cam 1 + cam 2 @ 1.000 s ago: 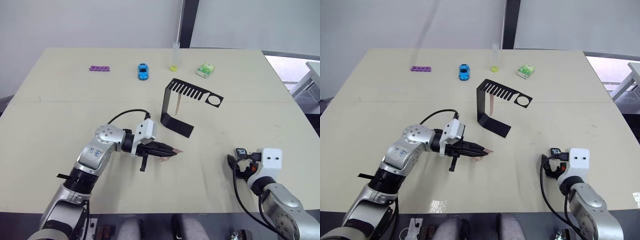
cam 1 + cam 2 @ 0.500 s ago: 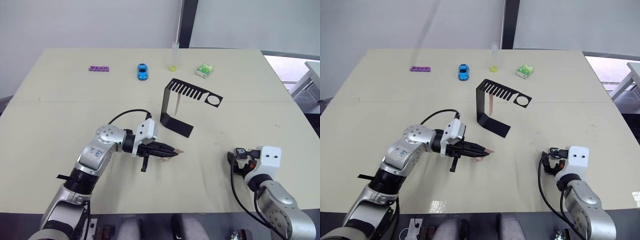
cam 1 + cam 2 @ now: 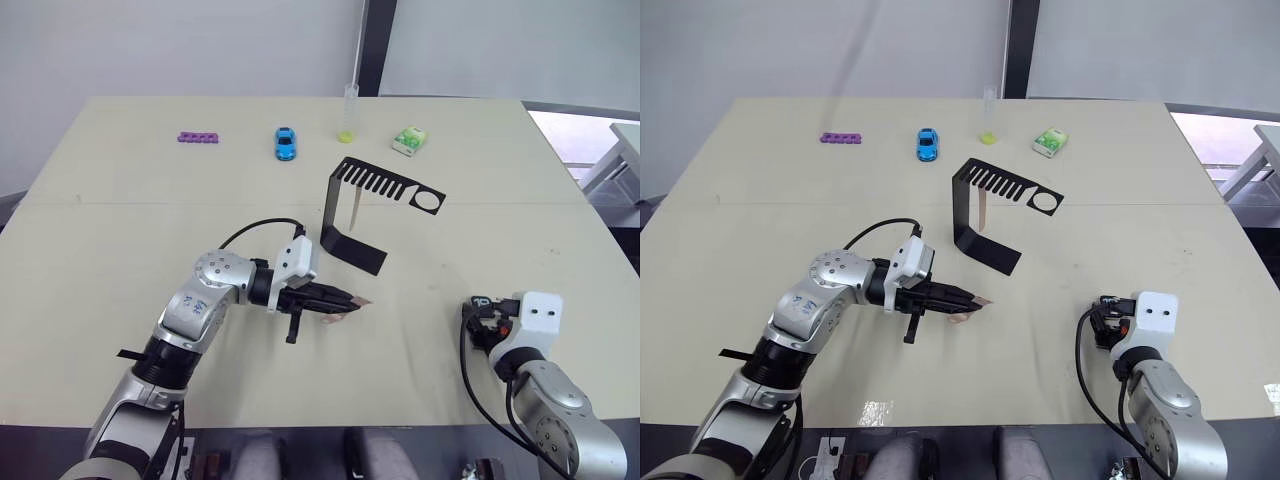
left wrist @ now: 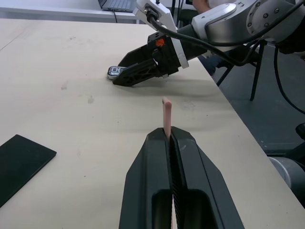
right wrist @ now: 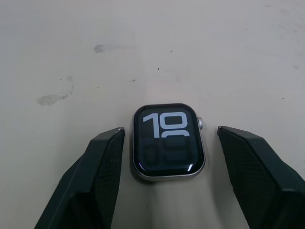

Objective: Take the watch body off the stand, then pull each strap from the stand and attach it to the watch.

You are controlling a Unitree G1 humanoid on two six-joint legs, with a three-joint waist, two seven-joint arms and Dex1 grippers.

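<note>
With the left gripper (image 3: 345, 302) clenched on 1 strap (image 4: 167, 114) at frame centre and the watch body (image 5: 167, 141) flat on the surface (image 3: 120, 220) at lower right between the closing right gripper (image 5: 167, 157), the strap end probably needs lining up square with the case slot.

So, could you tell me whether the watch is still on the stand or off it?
Off: the watch lies face up on the table between the right gripper's open jaws.

The watch body (image 5: 167, 141) shows a large white "10" on its black screen, dimmer digits below unreadable.
</note>
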